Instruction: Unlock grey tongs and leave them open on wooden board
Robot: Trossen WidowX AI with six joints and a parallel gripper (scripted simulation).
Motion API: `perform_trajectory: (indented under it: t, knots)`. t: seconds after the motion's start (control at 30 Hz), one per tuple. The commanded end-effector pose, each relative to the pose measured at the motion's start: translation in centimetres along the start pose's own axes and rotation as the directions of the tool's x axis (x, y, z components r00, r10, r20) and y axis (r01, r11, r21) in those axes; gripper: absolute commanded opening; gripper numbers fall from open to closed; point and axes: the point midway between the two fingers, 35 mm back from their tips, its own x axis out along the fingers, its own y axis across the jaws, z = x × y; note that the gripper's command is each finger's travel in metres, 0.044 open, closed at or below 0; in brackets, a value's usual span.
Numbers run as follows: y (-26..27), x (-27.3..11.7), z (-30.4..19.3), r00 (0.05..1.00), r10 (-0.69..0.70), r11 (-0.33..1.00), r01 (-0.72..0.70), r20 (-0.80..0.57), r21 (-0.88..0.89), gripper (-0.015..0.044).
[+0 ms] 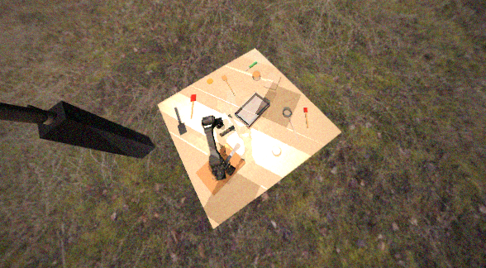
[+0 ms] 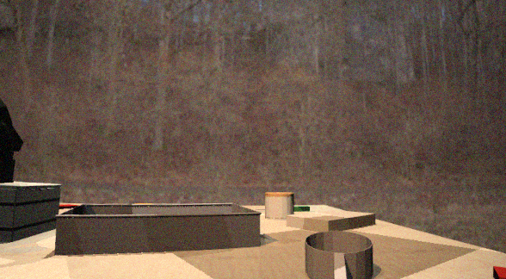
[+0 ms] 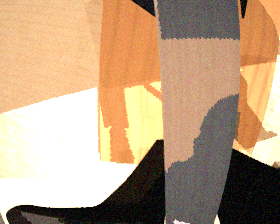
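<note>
My gripper (image 1: 230, 165) (image 3: 181, 144) is shut on the grey tongs (image 1: 235, 152) (image 3: 201, 65). It holds them above the wooden board (image 1: 205, 175) (image 3: 128, 45), with one end reaching toward the tin's side in the top view. In the wrist view their broad grey face runs upright through the middle, between the black fingers. Whether the tongs' arms are together or spread, and how far they tilt, cannot be told. The board lies flat, partly under the arm. The roasting tin (image 2: 159, 234) stands farther off, with nothing resting across it.
A black spatula (image 1: 182, 130) and a red-headed tool (image 1: 193, 98) lie on one side. A round metal ring-shaped vessel (image 2: 320, 259) and an orange-lidded jar (image 1: 256, 74) (image 2: 279, 208) stand beyond the tin. A small round pale thing (image 1: 276, 152) stands on the table.
</note>
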Motion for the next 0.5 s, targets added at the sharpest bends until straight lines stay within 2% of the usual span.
perform_trajectory:
  t: [0.0,0.27,0.47]
  knots:
    - [-1.5,-0.2,1.6,1.0,0.004,0.999,-0.004,0.004,0.051,-0.015]
    - [-5.1,-0.1,4.7,1.0,0.0,0.987,-0.001,0.008,0.162,-0.015]
    - [-5.4,-0.1,4.9,1.0,-0.001,0.985,-0.001,0.008,0.172,-0.015]
